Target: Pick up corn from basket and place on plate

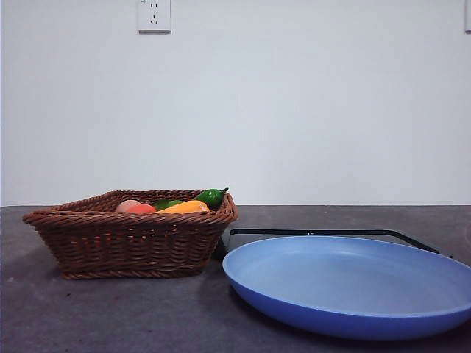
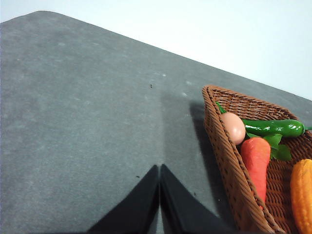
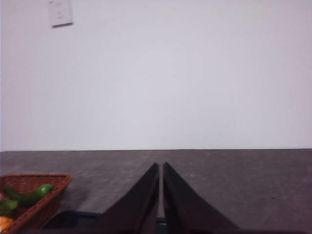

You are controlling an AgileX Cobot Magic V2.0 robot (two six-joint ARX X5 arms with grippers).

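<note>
1. The step in hand looks like the reach for the corn (image 1: pixel 185 207); neither arm has begun it. The left pincer (image 2: pixel 160 168) hangs over bare worktop (image 2: pixel 87 122) beside the basket (image 1: pixel 125 239), jaws pressed together and holding nothing.
2. It would need to part its jaws, cross the braided rim, and close across the cob's width, clear of its neighbours.
3. The right pincer (image 3: pixel 161 165) waits with its jaws together, empty, facing the wall.
4. The basket holds the corn at one side, a red carrot-like piece (image 2: pixel 256 163), a pale egg-shaped item (image 2: pixel 234 127) and a green pepper (image 2: pixel 273 127) with leaves.
5. The blue plate (image 1: pixel 346 283) stands empty just beside the basket, resting partly on a black tray (image 1: pixel 324 234).
</note>
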